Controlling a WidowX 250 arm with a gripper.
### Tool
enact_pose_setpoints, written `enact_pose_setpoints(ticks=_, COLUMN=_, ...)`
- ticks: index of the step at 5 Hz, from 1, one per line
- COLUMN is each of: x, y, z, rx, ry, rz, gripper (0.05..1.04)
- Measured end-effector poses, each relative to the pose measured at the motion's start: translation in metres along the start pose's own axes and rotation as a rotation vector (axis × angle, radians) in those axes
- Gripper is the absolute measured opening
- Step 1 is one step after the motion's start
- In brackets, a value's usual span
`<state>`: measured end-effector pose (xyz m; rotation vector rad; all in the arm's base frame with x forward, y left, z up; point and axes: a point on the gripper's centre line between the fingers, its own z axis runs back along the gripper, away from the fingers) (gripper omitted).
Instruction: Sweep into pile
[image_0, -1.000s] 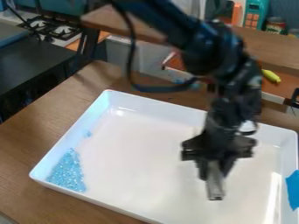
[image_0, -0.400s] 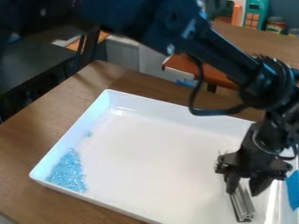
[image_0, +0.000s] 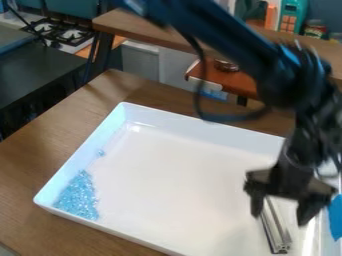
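Nearest is one grooved metal bar (image_0: 275, 230), lying in the white tray (image_0: 200, 126), close to its right side. Two black fingers (image_0: 308, 211) are above it, wide apart, with the upper end of the bar between them, and they seem to grip nothing. Next, in the near left corner of the tray, there is one main pile (image_0: 77, 196) of light blue grains; I cannot count the single grains. A little farther, along the left wall, one small clump (image_0: 100, 153) lies apart from the pile. So I judge the sweeping is almost complete: most grains are together, and only this clump remains to be joined, if it is wanted. Behind the tray, the brown wooden worktop (image_0: 143, 90) continues, and farthest there is one stove (image_0: 63, 34)
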<state>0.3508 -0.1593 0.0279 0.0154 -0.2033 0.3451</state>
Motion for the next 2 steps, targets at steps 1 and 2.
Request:
enact_pose_setpoints(ticks=1, x=0.0097, y=0.0127, z=0.0478, rx=0.021, ry=-0.048, rz=-0.024, gripper=1.0)
enact_pose_setpoints(ticks=2, x=0.0065, y=0.0087, z=0.051, rx=0.017, ry=-0.051, rz=-0.038, gripper=1.0)
